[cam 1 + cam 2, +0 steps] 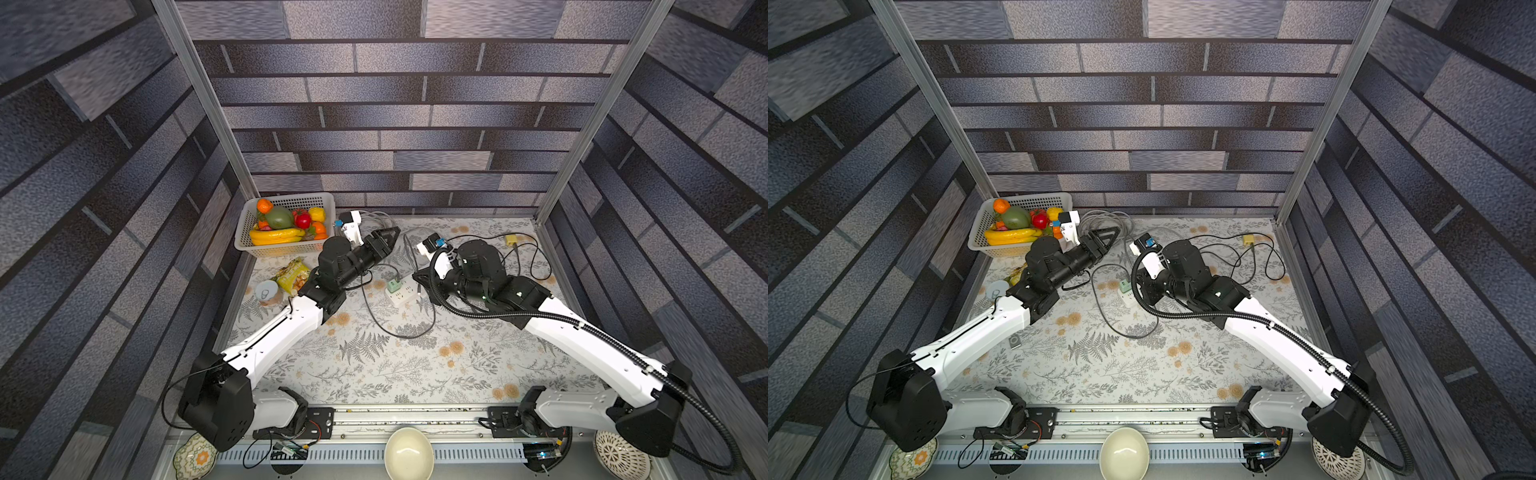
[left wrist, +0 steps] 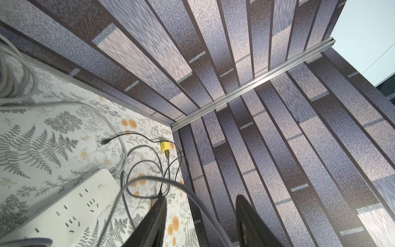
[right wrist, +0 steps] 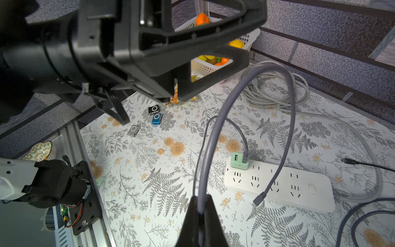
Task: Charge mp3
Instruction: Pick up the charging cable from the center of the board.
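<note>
Right gripper [image 3: 201,206], jaws pinched tight on a grey cable [image 3: 267,66] whose free plug [image 3: 259,200] dangles over a white strip [image 3: 316,198] on the table [image 3: 149,192]; the cable runs on to a green charger [image 3: 239,162] plugged into the strip. Left gripper [image 2: 201,197] hangs above, jaws well apart, gripping nothing. Three mp3 players [image 3: 156,118], black, blue and silver, lie on the table near the left arm, well apart from the plug. Print on a snack bag [image 1: 293,274] is too small to read

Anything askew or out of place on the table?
Nothing spilled or damaged. Only mess: loose cable loops around the power strip. The right gripper pinches the grey cable mid-length, its plug dangling free.
</note>
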Robot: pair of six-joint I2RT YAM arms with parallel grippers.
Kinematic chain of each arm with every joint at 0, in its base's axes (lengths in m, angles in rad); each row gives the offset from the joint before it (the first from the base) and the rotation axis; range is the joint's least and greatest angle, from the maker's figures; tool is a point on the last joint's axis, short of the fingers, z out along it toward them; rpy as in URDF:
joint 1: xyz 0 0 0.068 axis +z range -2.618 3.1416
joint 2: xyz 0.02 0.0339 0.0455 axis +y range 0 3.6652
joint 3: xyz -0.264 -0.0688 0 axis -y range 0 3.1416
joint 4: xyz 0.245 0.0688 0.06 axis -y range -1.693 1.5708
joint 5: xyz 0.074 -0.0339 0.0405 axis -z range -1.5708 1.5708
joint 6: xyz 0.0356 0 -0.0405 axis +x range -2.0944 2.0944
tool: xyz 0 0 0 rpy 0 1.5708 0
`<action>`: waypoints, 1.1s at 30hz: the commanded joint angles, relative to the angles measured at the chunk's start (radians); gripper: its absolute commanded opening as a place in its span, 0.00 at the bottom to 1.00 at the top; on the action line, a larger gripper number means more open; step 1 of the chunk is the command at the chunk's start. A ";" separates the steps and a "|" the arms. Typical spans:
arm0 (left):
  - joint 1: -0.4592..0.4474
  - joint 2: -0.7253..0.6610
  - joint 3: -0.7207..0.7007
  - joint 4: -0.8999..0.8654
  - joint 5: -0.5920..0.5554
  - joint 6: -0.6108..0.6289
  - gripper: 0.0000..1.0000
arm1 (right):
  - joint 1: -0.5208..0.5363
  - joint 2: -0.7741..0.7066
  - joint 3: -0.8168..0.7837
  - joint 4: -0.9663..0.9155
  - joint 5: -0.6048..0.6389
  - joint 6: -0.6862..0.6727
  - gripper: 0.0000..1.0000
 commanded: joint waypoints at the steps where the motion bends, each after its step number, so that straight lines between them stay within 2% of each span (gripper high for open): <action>1: 0.023 0.040 0.000 0.074 0.035 -0.056 0.55 | -0.008 -0.025 -0.011 0.008 -0.053 -0.024 0.00; 5: 0.030 0.072 0.003 0.119 0.120 -0.137 0.60 | -0.008 -0.023 0.004 -0.021 -0.036 -0.040 0.00; 10: 0.048 -0.073 -0.086 0.030 0.130 -0.101 0.75 | -0.009 -0.023 0.040 -0.056 -0.034 -0.064 0.00; 12: 0.058 -0.154 -0.138 -0.032 0.117 -0.043 0.79 | -0.010 -0.023 0.059 -0.071 -0.043 -0.072 0.00; 16: 0.068 -0.324 -0.245 -0.097 0.092 0.162 0.86 | -0.015 -0.017 0.109 -0.100 -0.077 -0.077 0.00; 20: 0.036 -0.405 -0.278 -0.208 0.049 0.470 0.89 | -0.017 -0.008 0.174 -0.121 -0.131 -0.077 0.00; 24: -0.008 -0.409 -0.375 -0.059 0.039 0.661 0.90 | -0.017 0.008 0.242 -0.138 -0.177 -0.074 0.00; 26: -0.043 -0.379 -0.384 -0.038 0.006 0.738 0.93 | -0.017 0.018 0.271 -0.132 -0.208 -0.066 0.00; 29: -0.078 -0.310 -0.346 -0.076 -0.079 0.804 0.93 | -0.017 0.037 0.305 -0.128 -0.252 -0.050 0.00; 33: -0.088 -0.235 -0.308 -0.027 -0.061 0.816 0.93 | -0.018 0.052 0.332 -0.126 -0.271 -0.037 0.00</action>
